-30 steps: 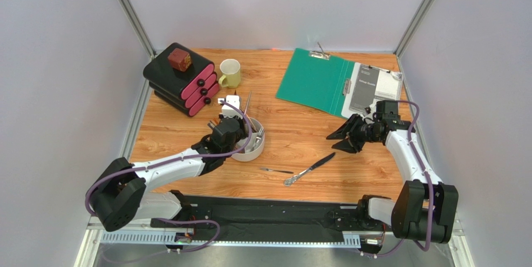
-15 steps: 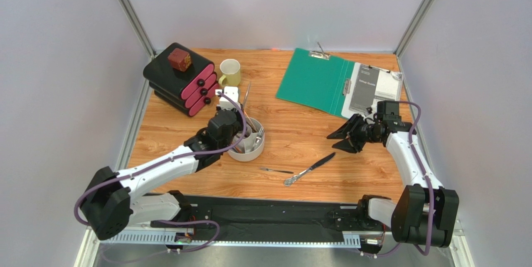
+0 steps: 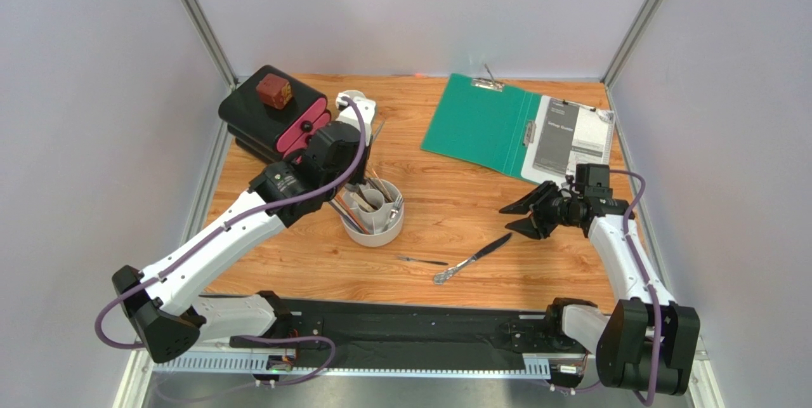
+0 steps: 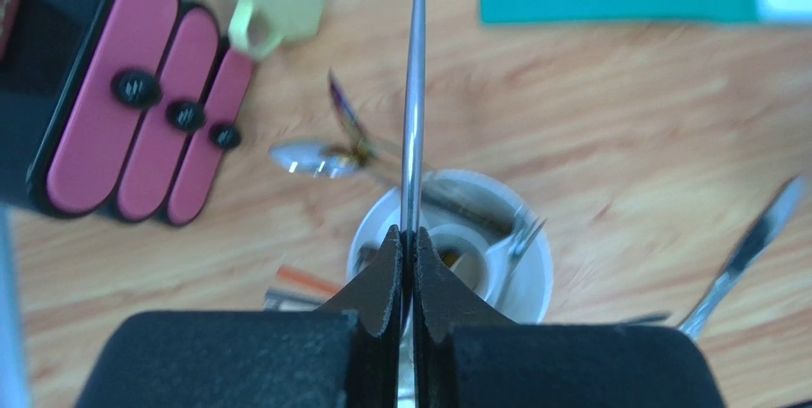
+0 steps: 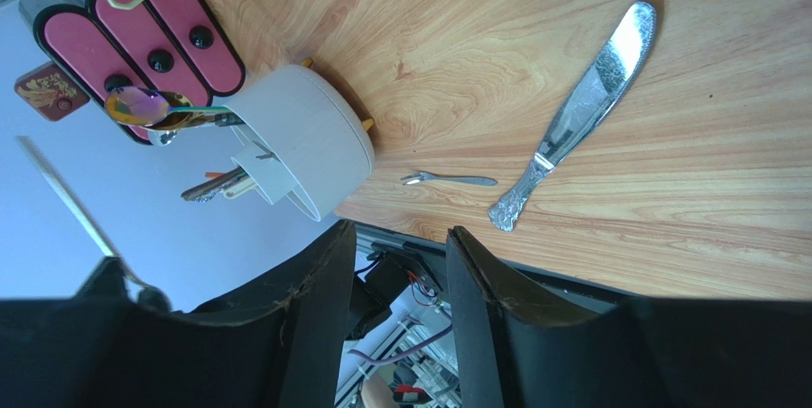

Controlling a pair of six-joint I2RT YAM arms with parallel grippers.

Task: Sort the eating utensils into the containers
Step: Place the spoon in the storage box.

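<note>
Left tool [image 4: 408, 237] pinches a silver utensil [image 4: 413, 94], its lower end hidden; right tool [image 5: 400, 234] partly open

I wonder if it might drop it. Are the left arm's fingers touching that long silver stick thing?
Touching. The left wrist view shows both left fingers pressed against the slim silver utensil, one each side, no gap.
</note>
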